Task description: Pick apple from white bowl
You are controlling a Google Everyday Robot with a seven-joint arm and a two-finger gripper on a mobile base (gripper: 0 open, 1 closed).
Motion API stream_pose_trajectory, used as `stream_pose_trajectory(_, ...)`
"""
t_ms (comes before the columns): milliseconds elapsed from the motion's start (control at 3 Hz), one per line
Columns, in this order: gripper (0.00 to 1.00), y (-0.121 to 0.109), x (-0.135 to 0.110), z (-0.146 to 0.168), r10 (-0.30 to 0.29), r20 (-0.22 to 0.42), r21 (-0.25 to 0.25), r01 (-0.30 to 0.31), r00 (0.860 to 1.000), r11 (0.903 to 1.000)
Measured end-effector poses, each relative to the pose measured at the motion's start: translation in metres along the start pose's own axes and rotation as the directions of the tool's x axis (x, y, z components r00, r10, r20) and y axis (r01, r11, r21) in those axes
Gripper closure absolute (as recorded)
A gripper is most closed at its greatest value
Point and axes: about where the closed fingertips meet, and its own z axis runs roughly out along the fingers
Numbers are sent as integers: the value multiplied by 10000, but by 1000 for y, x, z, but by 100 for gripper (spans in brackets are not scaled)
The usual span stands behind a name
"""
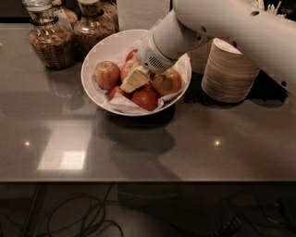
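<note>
The white bowl (99, 95) stands on the grey table, lined with white paper and holding several apples. The apple (107, 74), streaked red over yellow, lies at the bowl's left side. A golden-tan apple (167, 82) lies at the right and a deep red apple (144, 98) at the front. My gripper (134, 78) reaches down from the upper right into the middle of the bowl. It sits just right of the streaked apple and over another reddish apple (126, 69) that it partly hides.
Two glass jars of brown dry food stand at the back left. A stack of beige disposable bowls (229, 71) stands right of the white bowl, under my arm. A white box (143, 13) is behind. The table's front edge (148, 180) runs across, with cables below.
</note>
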Motion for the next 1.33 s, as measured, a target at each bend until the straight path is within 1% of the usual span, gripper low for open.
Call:
stream_pose_trajectory(333, 0, 2, 3, 0, 39, 29, 30, -39, 10000, 10000)
stream_pose_trajectory(667, 18, 2, 3, 0, 39, 29, 30, -39, 10000, 10000)
stream_pose_trajectory(1333, 66, 2, 3, 0, 38, 29, 29, -38, 10000, 10000)
